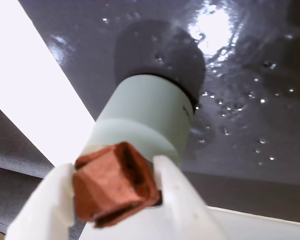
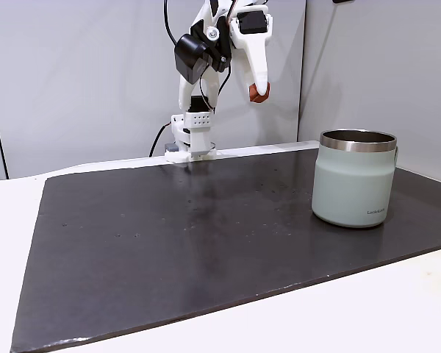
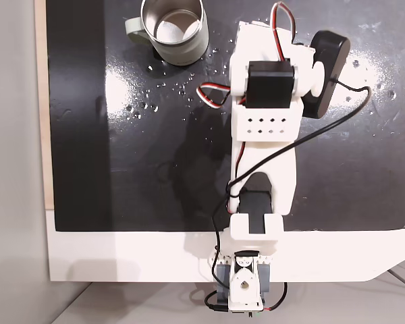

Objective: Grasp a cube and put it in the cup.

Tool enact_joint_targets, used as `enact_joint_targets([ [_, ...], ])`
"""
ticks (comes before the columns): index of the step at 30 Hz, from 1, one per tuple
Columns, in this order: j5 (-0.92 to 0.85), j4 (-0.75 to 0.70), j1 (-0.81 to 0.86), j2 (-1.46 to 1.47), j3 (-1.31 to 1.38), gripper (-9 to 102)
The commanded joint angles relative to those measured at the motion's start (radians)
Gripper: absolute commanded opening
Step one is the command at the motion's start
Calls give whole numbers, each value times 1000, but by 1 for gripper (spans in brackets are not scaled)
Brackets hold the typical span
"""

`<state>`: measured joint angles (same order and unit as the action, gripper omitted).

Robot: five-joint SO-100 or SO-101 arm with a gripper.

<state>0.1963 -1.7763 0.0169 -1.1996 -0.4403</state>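
- Reddish-brown cube (image 1: 115,182) sits clamped between the two white fingers (image 1: 45,207) of the gripper (image 1: 117,192) in the wrist view; jaws closed on it, one finger on each side, cube's top corner poking up above them.
- In a fixed view the cube (image 2: 259,92) is a small brown lump at the tip of the gripper (image 2: 259,90), held high in the air, well above the dark mat (image 2: 169,235) and well apart from the cup (image 2: 354,178).
- Cube looks about equal on all sides, no clear long axis; in the wrist view it sits tilted, one blunt corner toward the camera.
- Pale mint-green cup stands upright on the mat, steel rim up, mouth open; small dark lettering near its base in the fixed side view.
- In the wrist view the cup (image 1: 150,120) lies just past the cube, base toward the top of the picture, its near end hidden behind the cube.
- In a fixed view from above the cup (image 3: 174,28) is at the top edge, handle to its left, inside looks bare steel.
- White arm (image 3: 264,135) with black motors and loose cables runs down the middle of that view, base at the mat's bottom edge.
- Mat is glossy, with glare and small specks; white table (image 2: 367,309) around it, grey wall panels behind.
- Open mat lies between arm base and cup.
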Motion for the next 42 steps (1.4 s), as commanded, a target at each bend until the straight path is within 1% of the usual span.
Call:
enact_joint_targets([
  [1,-15,40,-31,23,120,8],
  [7,-37,69,-67,132,276,9],
  [18,-78,115,-244,279,499,9],
  [22,-83,120,-284,331,554,8],
  [36,-81,130,-276,485,742,8],
  [42,-72,161,-255,509,750,8],
])
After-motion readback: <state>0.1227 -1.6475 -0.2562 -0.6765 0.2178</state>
